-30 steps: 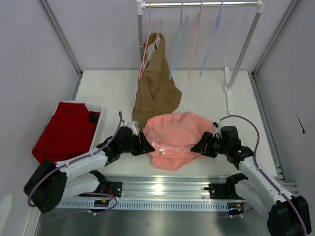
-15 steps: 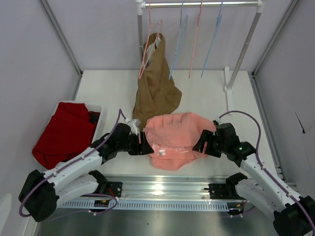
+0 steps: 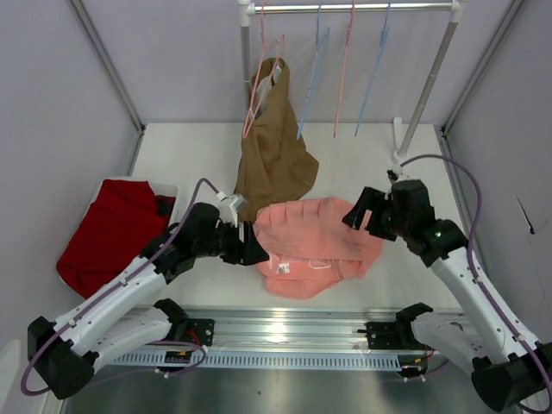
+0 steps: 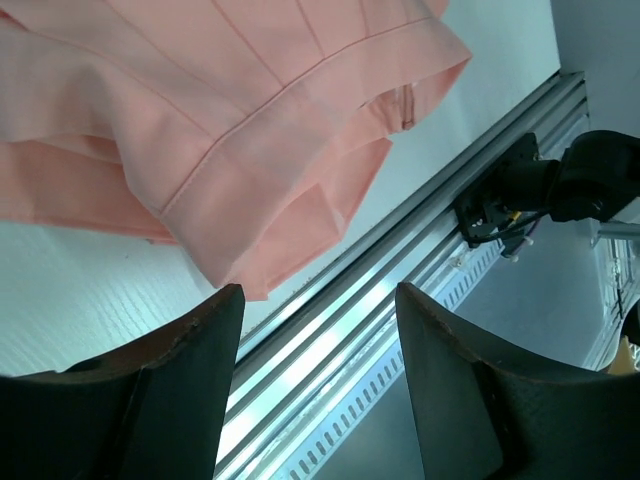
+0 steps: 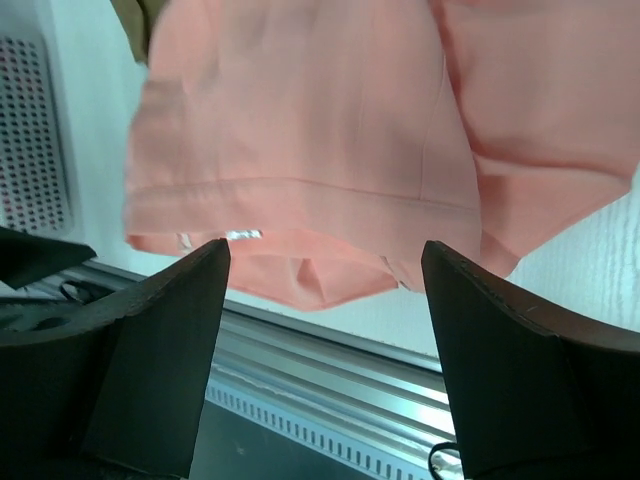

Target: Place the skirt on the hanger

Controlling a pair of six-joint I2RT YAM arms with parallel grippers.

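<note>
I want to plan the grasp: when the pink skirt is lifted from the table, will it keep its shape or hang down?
The skirt will probably hang limp: it lies crumpled in soft folds. Its hem shows several thin layers, so a pinch may lift only the top one. The matte cloth likely will not slip much.

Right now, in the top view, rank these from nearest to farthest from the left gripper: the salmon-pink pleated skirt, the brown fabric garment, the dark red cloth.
From the left gripper:
1. Salmon-pink pleated skirt, beside its fingertips, on the right.
2. Brown fabric garment, farther back, toward the rail.
3. Dark red cloth, far out to the left.
</note>
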